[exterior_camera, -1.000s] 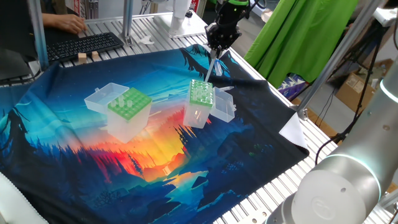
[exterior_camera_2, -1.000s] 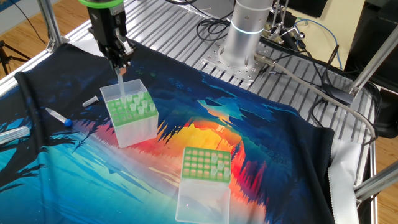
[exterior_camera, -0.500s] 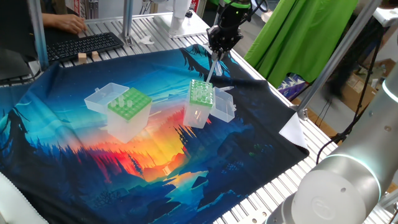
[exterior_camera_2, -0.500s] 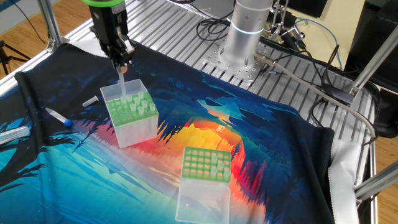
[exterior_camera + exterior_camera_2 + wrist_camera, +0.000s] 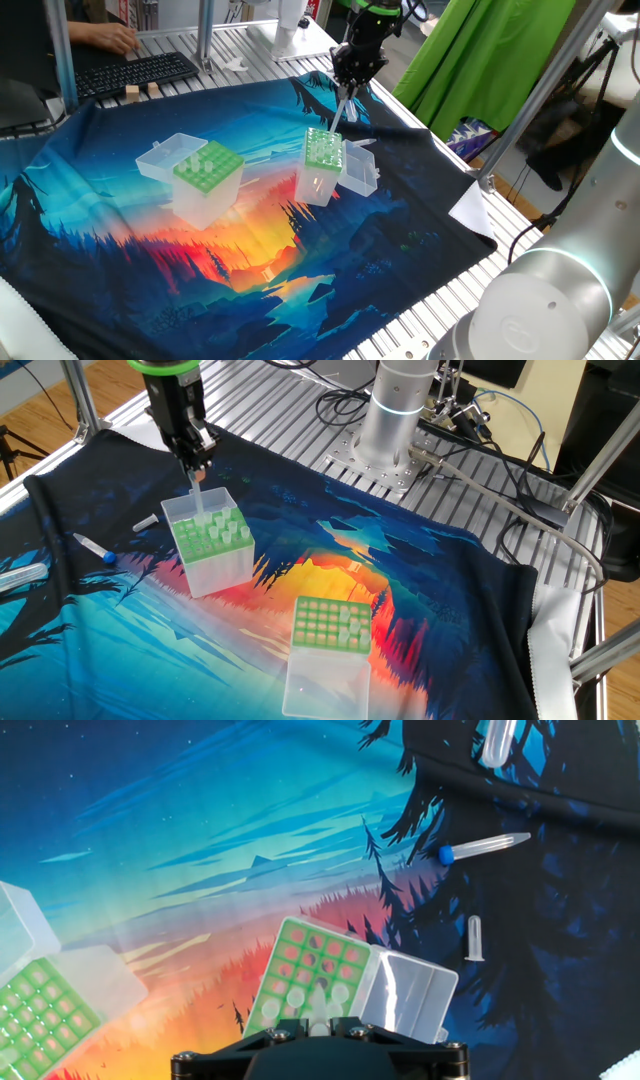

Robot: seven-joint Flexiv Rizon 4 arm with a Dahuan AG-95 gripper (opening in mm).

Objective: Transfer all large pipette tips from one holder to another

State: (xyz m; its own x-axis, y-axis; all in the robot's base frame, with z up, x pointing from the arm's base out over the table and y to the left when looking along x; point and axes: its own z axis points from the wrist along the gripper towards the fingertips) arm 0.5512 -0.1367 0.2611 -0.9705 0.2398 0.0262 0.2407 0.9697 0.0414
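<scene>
One pipette tip gripped; two holders.

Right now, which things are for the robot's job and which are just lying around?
For the job: the fingers, the pipette tip they hold, the tip box below it, the other tip box.
Just lying about: blue-capped tube, small clear tube, keyboard, wooden blocks.

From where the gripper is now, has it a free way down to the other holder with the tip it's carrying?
Not straight down. The gripper, shut on a large pipette tip, hangs over one holder; the other holder stands apart across open cloth, lid open.
</scene>
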